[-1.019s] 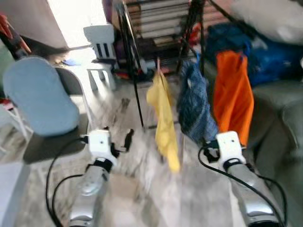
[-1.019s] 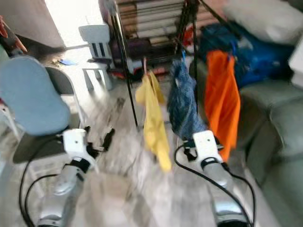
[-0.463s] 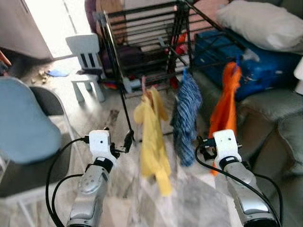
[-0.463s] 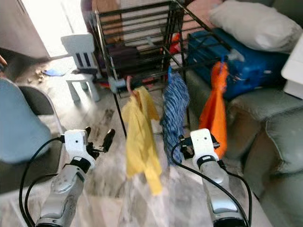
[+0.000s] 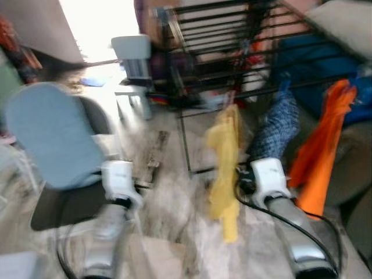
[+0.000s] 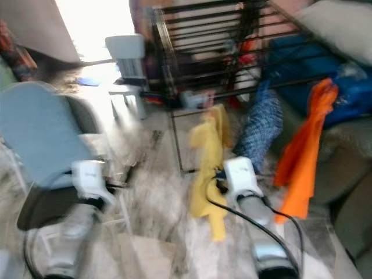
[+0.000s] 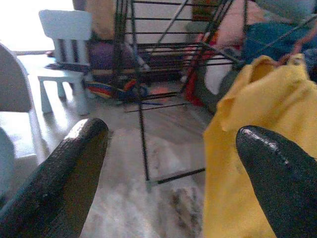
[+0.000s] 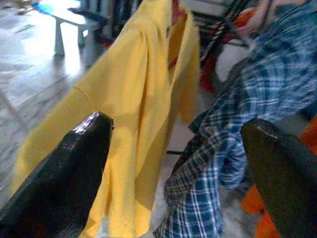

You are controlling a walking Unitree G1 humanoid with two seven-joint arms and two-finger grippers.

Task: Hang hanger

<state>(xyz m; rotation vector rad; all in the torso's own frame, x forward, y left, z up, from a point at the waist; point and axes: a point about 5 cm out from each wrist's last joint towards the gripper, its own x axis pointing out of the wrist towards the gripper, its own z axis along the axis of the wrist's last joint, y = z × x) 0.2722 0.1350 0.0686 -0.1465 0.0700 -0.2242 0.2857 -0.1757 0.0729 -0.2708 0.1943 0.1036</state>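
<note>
Okay, head views are badly smeared; I see the black drying rack point(image 5: 232, 52) far ahead, yellow shirt point(image 5: 225, 163) hanging off it, hanger itself barely visible. Left gripper point(image 7: 173, 163) gapes empty; right gripper point(image 8: 173, 173) gapes before shirt.

Drying rack point(image 5: 232, 35) at back; three garments point(image 5: 224, 168) hang along its front rail; small chair point(image 5: 132, 58) left of rack; sofa point(image 5: 354, 168) right.

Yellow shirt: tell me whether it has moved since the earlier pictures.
No. The camera has turned, but the yellow shirt still hangs between the drying rack's black leg and the blue plaid shirt, as before. Blur hides any small sway.
</note>
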